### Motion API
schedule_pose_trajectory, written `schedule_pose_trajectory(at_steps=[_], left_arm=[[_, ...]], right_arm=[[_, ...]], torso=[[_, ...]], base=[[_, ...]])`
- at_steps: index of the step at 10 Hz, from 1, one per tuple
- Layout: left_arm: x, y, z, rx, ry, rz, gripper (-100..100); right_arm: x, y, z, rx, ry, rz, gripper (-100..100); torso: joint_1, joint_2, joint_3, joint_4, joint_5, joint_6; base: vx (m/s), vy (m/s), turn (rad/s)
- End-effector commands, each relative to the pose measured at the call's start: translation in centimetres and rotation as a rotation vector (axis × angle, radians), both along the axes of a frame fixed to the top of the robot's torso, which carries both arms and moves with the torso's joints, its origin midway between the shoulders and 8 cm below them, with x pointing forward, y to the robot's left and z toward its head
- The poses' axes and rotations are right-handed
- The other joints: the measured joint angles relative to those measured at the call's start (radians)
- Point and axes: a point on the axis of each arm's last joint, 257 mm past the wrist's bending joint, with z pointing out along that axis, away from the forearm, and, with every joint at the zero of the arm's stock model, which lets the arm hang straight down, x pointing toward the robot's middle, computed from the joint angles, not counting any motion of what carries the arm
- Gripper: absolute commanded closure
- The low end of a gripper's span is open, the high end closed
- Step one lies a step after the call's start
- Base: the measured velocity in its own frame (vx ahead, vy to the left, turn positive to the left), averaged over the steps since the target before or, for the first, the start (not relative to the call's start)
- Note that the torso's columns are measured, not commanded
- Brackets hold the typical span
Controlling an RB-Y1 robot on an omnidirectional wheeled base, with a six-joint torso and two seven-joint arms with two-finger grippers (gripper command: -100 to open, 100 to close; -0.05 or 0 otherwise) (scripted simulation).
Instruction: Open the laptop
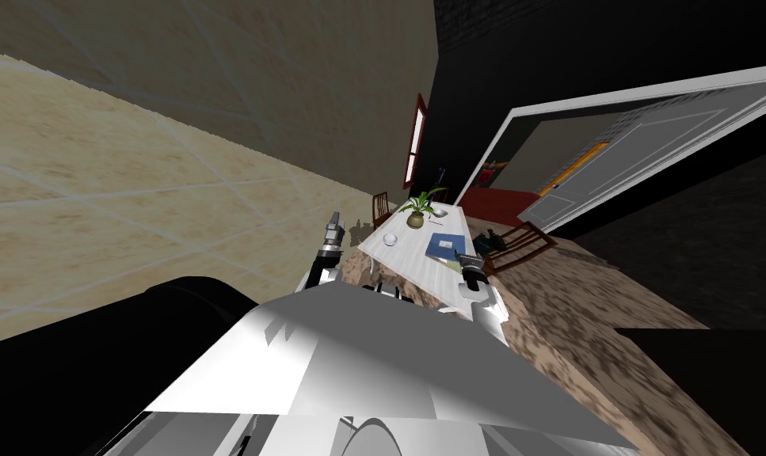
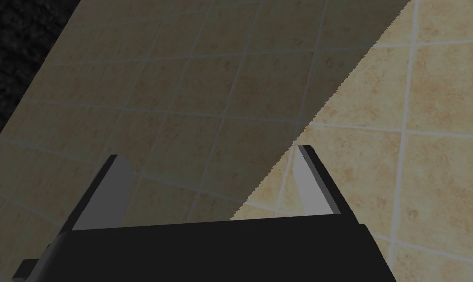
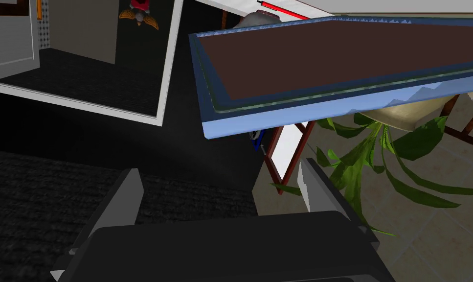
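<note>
A blue laptop with its lid partly raised stands on the long white table, near its right side. In the right wrist view the laptop is a blue slab with a dark brown panel, just beyond my fingertips and apart from them. My right gripper is at the laptop's near edge, open, with nothing between its fingers. My left gripper is raised left of the table, open and empty.
A potted green plant and a small white bowl stand on the table beyond the laptop. Wooden chairs flank the table. A white-framed doorway opens at the right, past a black area.
</note>
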Motion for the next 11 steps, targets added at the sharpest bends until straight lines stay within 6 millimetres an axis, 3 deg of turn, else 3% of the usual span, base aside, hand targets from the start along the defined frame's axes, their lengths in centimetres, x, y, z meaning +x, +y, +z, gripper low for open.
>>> schedule_pose_trajectory(at_steps=[1, 5, 6, 7, 11], left_arm=[[0.0, 0.0, 0.0, 0.0, 0.0, 0.0, 0], [0.0, 0.0, 0.0, 0.0, 0.0, 0.0, 0], [0.0, 0.0, 0.0, 0.0, 0.0, 0.0, 0], [0.0, 0.0, 0.0, 0.0, 0.0, 0.0, 0], [0.0, 0.0, 0.0, 0.0, 0.0, 0.0, 0]], right_arm=[[1.2, -0.9, 1.4, 0.001, 0.002, -0.017, -100], [3.1, -2.2, 3.8, -0.002, -0.001, -0.046, -100], [3.0, -1.9, 3.2, -0.002, -0.001, -0.04, -100], [3.1, -2.0, 3.3, -0.001, 0.0, -0.042, 0], [3.1, -2.0, 3.3, -0.002, 0.0, -0.042, 0]], torso=[[-0.002, -0.002, -0.001, -0.001, 0.0, 0.0], [-0.001, -0.005, -0.003, -0.001, 0.0, 0.0], [-0.002, -0.004, -0.003, -0.001, 0.0, 0.0], [-0.002, -0.006, -0.004, -0.002, -0.001, 0.0], [-0.002, -0.004, -0.002, -0.001, -0.001, 0.0]], base=[[-0.086, 0.001, 0.057], [-0.08, -0.001, 0.057], [-0.029, -0.003, 0.011], [-0.006, 0.0, -0.002], [0.0, 0.0, 0.0]])
